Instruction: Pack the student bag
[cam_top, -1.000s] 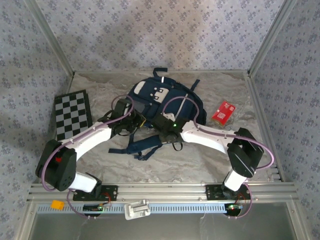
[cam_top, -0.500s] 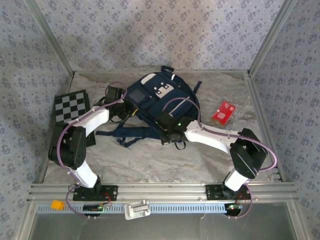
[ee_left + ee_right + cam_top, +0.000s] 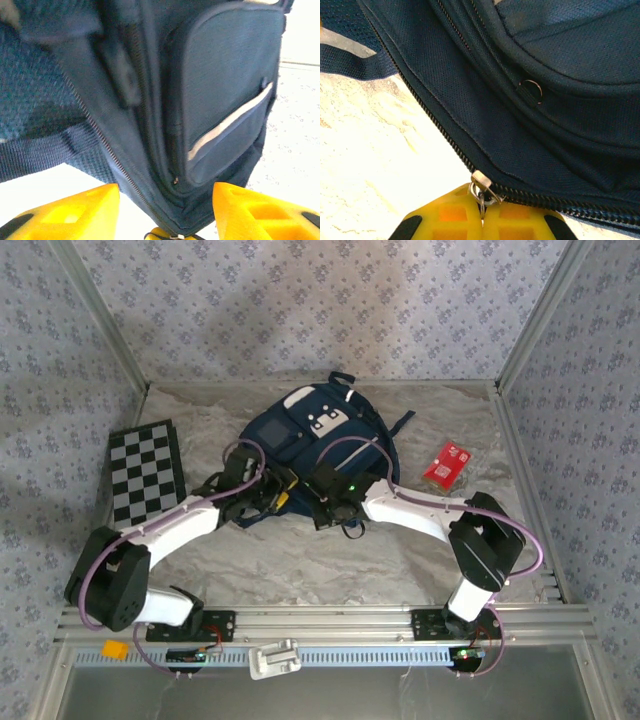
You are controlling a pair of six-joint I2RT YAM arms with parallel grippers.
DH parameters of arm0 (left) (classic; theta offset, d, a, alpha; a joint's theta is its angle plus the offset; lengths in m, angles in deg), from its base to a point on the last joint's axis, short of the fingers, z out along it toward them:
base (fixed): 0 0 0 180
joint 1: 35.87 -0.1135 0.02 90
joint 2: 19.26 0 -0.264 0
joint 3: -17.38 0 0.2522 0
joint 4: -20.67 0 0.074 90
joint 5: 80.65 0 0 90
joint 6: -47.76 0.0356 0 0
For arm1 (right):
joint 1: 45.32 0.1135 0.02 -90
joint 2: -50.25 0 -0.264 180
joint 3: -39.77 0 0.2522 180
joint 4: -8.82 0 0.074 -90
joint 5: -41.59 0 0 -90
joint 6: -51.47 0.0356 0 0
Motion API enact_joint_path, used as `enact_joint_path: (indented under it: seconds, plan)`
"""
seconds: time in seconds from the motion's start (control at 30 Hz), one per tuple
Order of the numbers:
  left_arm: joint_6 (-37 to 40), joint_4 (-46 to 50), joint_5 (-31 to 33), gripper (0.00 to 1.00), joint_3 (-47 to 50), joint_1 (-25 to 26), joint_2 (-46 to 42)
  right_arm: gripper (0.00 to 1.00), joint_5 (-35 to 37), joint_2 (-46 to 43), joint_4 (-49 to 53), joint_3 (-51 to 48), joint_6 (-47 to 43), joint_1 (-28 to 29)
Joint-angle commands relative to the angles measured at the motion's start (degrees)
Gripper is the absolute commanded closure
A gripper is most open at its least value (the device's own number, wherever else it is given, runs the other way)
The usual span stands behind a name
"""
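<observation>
The student bag [image 3: 318, 430], navy with a white patch on top, lies at the back middle of the table. In the left wrist view its front pocket with the light stripe [image 3: 227, 125] faces me, and a corner of the bag hangs between my left gripper's [image 3: 165, 212] yellow fingers [image 3: 75, 212], which stand apart and open. That left gripper [image 3: 276, 490] is at the bag's near left edge. My right gripper [image 3: 326, 504] is at the near edge beside it. Its jaws [image 3: 482, 212] are shut on the metal zipper pull [image 3: 482, 187] of the bag's long zipper.
A black-and-white checkerboard [image 3: 145, 470] lies at the left side. A red packet [image 3: 447, 463] lies to the right of the bag. Metal frame posts and patterned walls close in the table. The marbled surface in front of the bag is bare.
My left gripper has opened and its arm has swung left, then back to the bag's near edge. The bag shifted slightly backward and its straps no longer trail forward. The right gripper stayed shut.
</observation>
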Motion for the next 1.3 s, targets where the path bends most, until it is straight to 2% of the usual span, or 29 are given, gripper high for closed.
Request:
enact_joint_path:
  seconds: [0.0,0.27,0.4,0.47,0.53,0.7,0.83,0.93,1.13,1.27]
  plan:
    - [-7.3,-4.6,4.3,0.48,-0.4,2.1,1.4,1.00,-0.8,0.1,-1.8,-0.3,-0.4,0.9]
    - [-13.6,-7.4,5.8,0.51,-1.2,6.0,7.2,1.00,-0.1,0.8,-2.2,-0.2,0.0,1.3]
    - [-16.9,-8.1,7.0,0.56,-0.5,7.1,9.5,1.00,-0.1,1.0,-2.3,-0.1,0.1,1.5]
    - [-17.6,-9.3,6.6,0.63,-1.0,7.3,11.1,1.00,-0.1,1.3,-2.1,0.4,0.0,1.5]
    - [-17.7,-8.8,6.4,0.76,-1.9,7.2,12.3,1.00,0.1,1.5,-1.5,0.6,-0.1,1.6]
    - [-14.6,-6.0,9.6,1.00,-2.4,6.8,10.9,1.00,1.8,1.3,0.5,1.5,-0.2,1.7]
    - [-9.1,-2.0,10.2,1.00,-3.8,5.2,8.6,1.00,2.9,0.0,5.2,2.7,0.7,1.4]
    - [-4.4,-0.1,10.1,1.00,-3.5,2.0,6.8,1.00,4.0,-2.7,9.0,1.6,1.6,1.0]
    - [4.0,1.7,2.9,1.00,-6.3,-6.3,8.1,1.00,4.2,-8.4,14.5,-5.3,2.8,-2.6]
    - [6.3,-0.1,-0.7,1.00,-9.7,-8.0,10.9,1.00,5.5,-10.3,14.5,-6.2,-0.2,-3.4]
